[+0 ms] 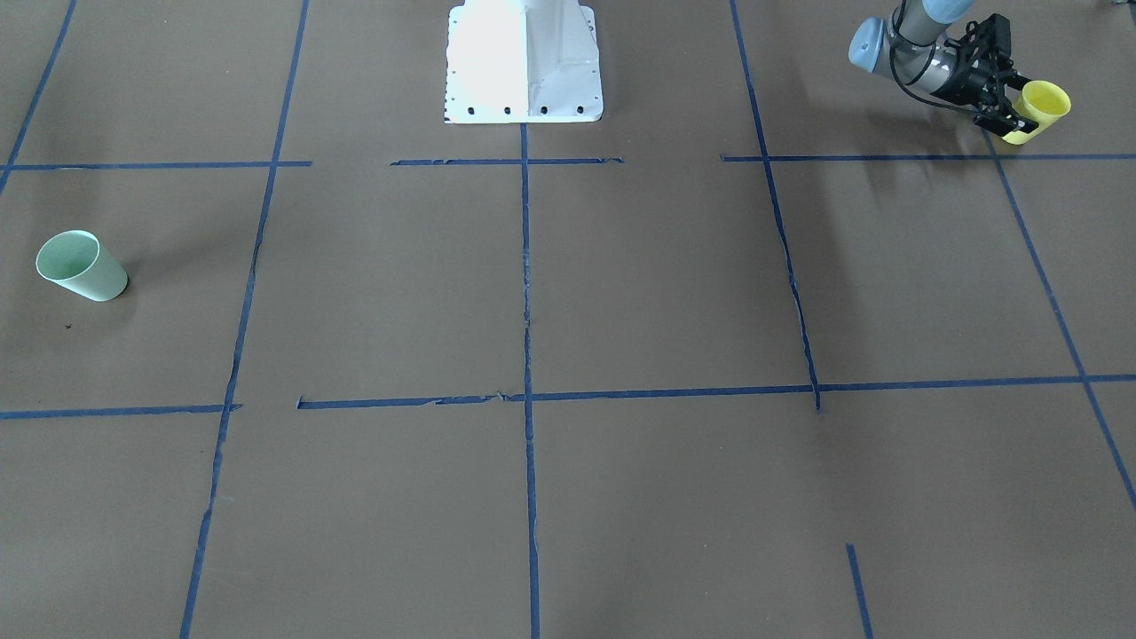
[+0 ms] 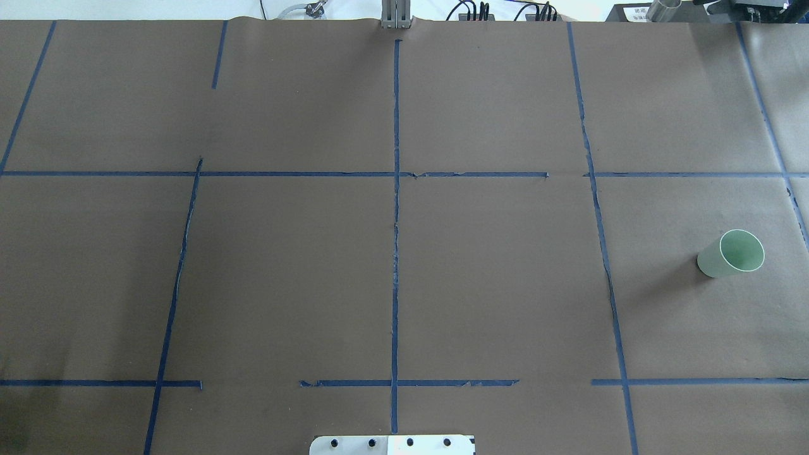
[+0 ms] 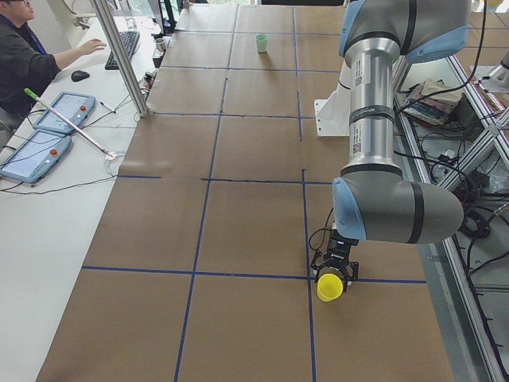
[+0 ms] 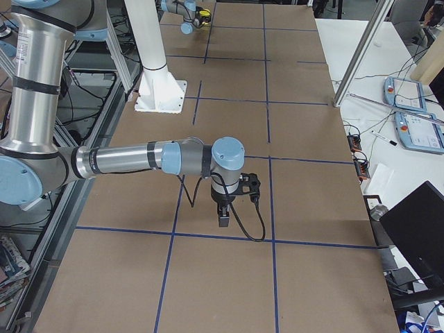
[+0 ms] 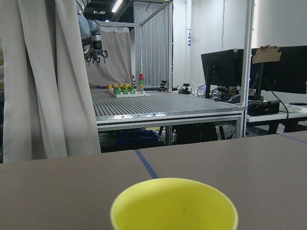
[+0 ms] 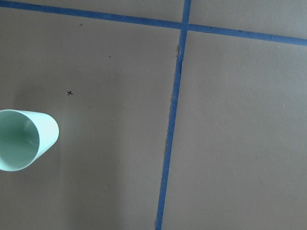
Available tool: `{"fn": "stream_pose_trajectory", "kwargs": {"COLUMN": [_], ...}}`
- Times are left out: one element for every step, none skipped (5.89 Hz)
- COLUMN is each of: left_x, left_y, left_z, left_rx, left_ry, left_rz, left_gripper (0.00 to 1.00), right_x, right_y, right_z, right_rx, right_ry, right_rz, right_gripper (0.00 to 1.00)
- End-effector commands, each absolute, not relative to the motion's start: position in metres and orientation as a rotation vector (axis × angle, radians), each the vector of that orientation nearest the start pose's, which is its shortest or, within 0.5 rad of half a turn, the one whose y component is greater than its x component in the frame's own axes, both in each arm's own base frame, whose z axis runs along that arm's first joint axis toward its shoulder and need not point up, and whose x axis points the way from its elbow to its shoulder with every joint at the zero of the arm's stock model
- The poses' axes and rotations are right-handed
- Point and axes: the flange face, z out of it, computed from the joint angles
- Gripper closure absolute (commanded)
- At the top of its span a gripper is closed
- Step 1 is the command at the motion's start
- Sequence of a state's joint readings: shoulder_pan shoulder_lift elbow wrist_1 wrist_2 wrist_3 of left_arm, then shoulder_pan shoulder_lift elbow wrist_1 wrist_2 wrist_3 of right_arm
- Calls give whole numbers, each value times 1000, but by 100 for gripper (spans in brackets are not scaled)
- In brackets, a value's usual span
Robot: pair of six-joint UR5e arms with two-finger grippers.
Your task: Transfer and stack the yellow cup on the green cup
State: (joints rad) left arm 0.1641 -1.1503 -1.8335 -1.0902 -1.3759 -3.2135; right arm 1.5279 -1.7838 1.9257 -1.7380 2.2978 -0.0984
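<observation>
**Yellow cup in the open left gripper at one end of the table, green cup alone at the other**

The yellow cup [image 1: 1040, 106] sits between the fingers of the left gripper [image 1: 1012, 111], which is open. The cup is upright, mouth up, at the corner of the table on the robot's left, close to a blue tape line [image 1: 887, 158]. In the left wrist view its rim [image 5: 173, 205] fills the bottom of the picture, with the brown paper table cover [image 5: 240, 163] stretching beyond it. From the table's left end the cup [image 3: 329, 286] is under the near arm's wrist, just above or on the paper; contact with the table cannot be told.

The green cup [image 1: 82, 265] stands upright and alone far across the table, on the robot's right side, well apart from the yellow one. The right wrist camera looks straight down on it [image 6: 21, 139].

The right gripper [image 4: 223, 218] points down at the paper and is open.
</observation>
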Motion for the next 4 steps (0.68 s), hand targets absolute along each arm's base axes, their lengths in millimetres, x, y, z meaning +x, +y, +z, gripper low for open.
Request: {"fn": "stream_pose_trajectory", "kwargs": {"left_x": [255, 253, 253, 251], "left_y": [-113, -113, -113, -113], "left_z": [762, 769, 774, 780], "left_rx": [692, 705, 704, 713], "left_ry": [-282, -291, -287, -294], "left_rz": [-1345, -1339, -1338, -1335], "left_gripper": [0, 0, 0, 0], "right_x": [49, 50, 49, 49], "right_y": [-399, -399, -399, -399], "right_z": [599, 599, 599, 599], "right_rx": [-4, -3, -4, -4], "right_ry": [-728, -728, -728, -728], "right_rz": [-127, -126, -127, -127], "right_gripper": [0, 0, 0, 0]}}
